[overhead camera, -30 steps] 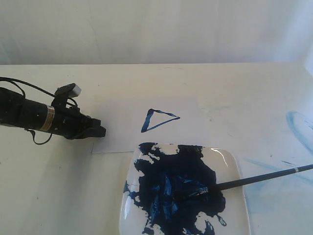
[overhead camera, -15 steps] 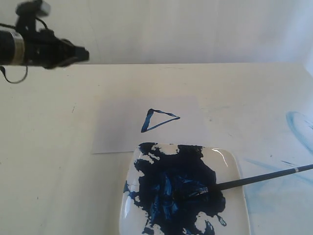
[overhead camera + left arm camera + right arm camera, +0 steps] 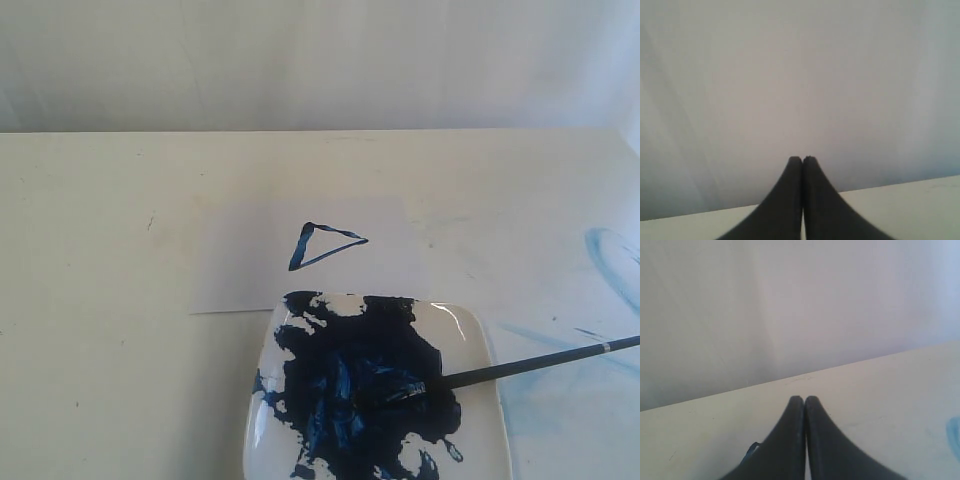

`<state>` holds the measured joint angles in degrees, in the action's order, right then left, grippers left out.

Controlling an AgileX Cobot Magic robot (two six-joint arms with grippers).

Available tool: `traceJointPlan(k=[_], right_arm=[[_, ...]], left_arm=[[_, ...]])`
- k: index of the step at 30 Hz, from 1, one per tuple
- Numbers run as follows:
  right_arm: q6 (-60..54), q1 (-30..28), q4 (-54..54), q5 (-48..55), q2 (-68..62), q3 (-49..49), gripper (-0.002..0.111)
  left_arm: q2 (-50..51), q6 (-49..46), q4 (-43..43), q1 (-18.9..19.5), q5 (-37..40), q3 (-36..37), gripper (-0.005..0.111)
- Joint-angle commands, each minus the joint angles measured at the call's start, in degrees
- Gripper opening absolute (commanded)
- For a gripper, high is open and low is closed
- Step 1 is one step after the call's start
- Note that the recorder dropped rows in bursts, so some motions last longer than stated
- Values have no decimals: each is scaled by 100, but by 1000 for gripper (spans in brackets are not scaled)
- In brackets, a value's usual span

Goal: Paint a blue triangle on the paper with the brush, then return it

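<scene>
The slim black-handled brush (image 3: 520, 366) lies with its bristles on the glossy white, blue-smeared plate (image 3: 478, 328), held by neither hand (left hand (image 3: 802, 159) and right hand (image 3: 805, 398) both clenched, empty).

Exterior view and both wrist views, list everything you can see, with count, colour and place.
paper: one, white, flat mid-table
triangle: one, dark blue outline, on the paper
plate: one, white, front, smeared with dark blue paint
brush: one, black handle, tip in the paint, handle pointing right
stains: several, pale blue, table's right side
table: one, cream
left gripper: one, black, shut, empty
right gripper: one, black, shut, empty
</scene>
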<state>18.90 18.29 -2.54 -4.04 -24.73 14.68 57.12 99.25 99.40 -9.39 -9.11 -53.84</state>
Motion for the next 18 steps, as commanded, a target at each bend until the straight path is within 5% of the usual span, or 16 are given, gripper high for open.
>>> traceJointPlan(k=[1,18], right_arm=[[-75,-62,-23,24,25,11,0],[-75,-62,-23,12,25,11,0]], left_arm=[[-770,-40,54,15,575,580,0],[-1145,-29,54,15,-834,852,0]])
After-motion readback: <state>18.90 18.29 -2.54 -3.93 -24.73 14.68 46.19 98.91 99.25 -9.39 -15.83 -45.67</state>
